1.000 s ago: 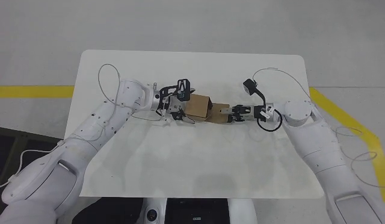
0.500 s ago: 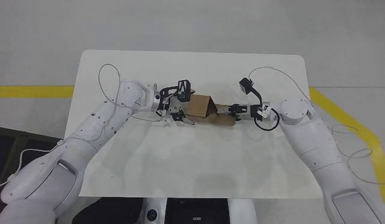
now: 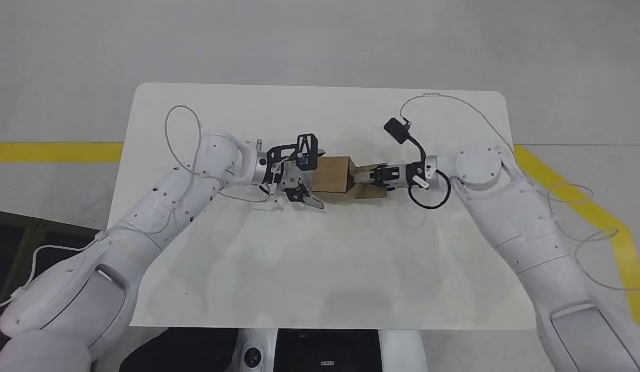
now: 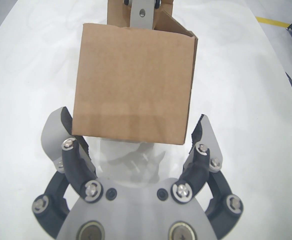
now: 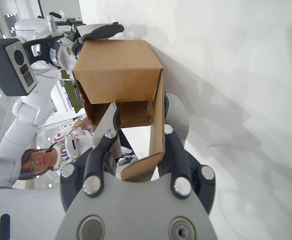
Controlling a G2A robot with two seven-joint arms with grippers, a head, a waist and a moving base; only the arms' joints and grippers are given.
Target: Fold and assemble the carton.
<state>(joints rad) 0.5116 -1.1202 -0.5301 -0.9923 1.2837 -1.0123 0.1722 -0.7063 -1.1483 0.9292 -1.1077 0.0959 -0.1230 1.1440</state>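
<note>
- White rectangular worktop (image 3: 200, 272) carries the job. The task's thing lies around its middle, a little to the far side, with one arm coming in from each side.
- The small brown cardboard carton (image 3: 333, 175) lies on its side on the worktop, already squared into a tube. Its closed-looking end faces left and its open mouth faces right. Lying this way, each arm gets one end to work on.
- The left gripper (image 4: 133, 121) sits at the carton's left end with its jaws spread wide. One black-padded finger stands at each corner of that end, the near one seemingly just shy of the cardboard. I judge this to be a brace that stops the carton sliding left when it is pushed from the other end.
- The right gripper (image 5: 138, 106) is at the open mouth with its jaws parted, not pinched. One finger reaches inside the carton and the other stands outside the side flap, so the flap runs between them.
- That long side flap with the rounded tongue (image 5: 157, 126) juts right, not yet folded across the mouth. The step in hand looks like turning it inward.
- The part of the carton's inside that shows holds nothing but the right gripper's one finger.
</note>
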